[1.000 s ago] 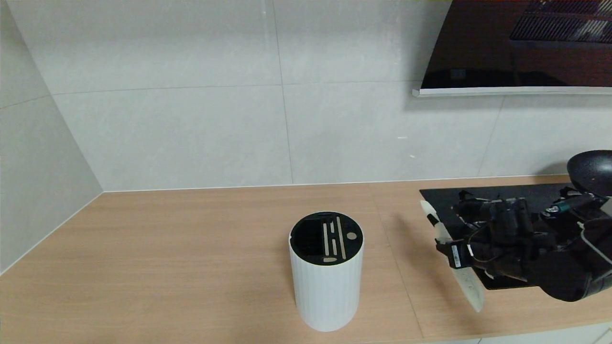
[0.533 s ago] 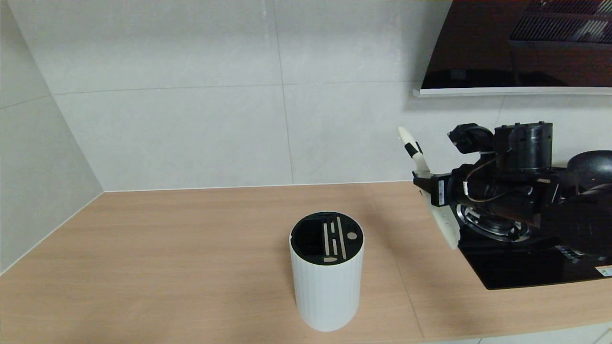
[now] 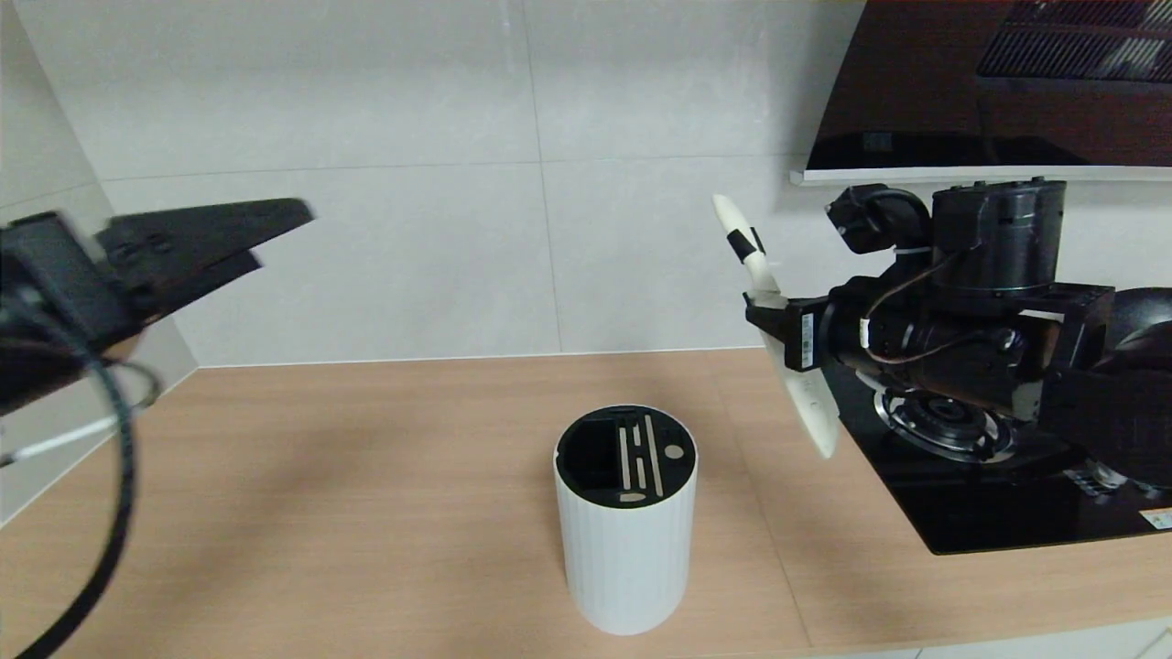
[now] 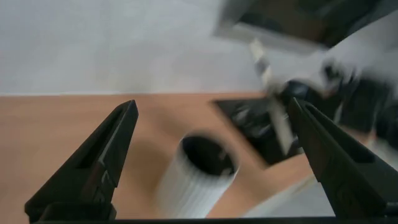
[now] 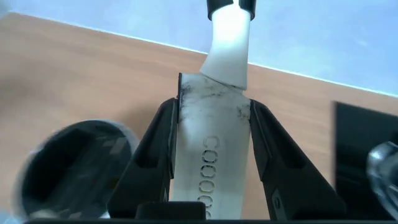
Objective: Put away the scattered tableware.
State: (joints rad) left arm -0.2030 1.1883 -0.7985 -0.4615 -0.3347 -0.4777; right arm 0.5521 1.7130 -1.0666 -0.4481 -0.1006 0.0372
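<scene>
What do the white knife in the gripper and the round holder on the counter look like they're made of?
Knife: matte off-white blade and handle, black band on the handle; likely ceramic or plastic, not bare steel. Knife holder: white ribbed wall, matte black slotted top; probably moulded plastic, possibly coated metal.

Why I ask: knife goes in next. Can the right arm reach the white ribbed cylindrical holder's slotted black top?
Probably yes: the right tool, shut on the white knife, hangs high beside the white ribbed holder, nothing between.
</scene>
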